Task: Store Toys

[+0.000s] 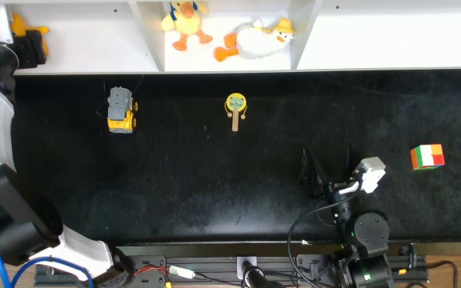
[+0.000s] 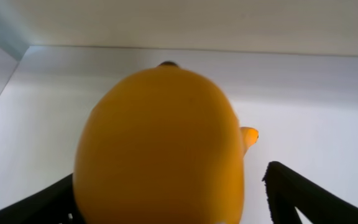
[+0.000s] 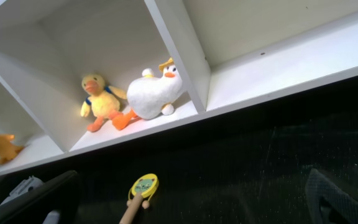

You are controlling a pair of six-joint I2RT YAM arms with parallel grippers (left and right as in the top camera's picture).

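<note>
Right up close to my left wrist camera is the orange toy [image 2: 160, 143]. It sits inside the left box of the shelf [image 1: 374, 48], and my left gripper [image 2: 170, 177] is around it. The gripper has let go of the toy.

My right gripper [image 3: 192, 177] hangs over the black counter [image 1: 214, 184], well away from the shelf. It is spread wide with nothing in it, and it looks toward the shelf.

Next comes the cube [image 1: 426, 157]. It lies on the counter, out in front of the shelf's right box and well away from it.

Nearer the shelf lies the little yellow rattle [image 1: 236, 106], in front of the middle box. The yellow truck [image 1: 121, 110] stands in front of the left box, also near the shelf.

Farthest back, inside the shelf's middle box, are the yellow duck [image 1: 186, 20] and the white duck [image 1: 254, 40], side by side.

So I think I am about halfway. Two ducks are put away, and the orange toy is in its box. The truck, the rattle and the cube are not stored yet. The shelf's right box has nothing in it, so there is room.
</note>
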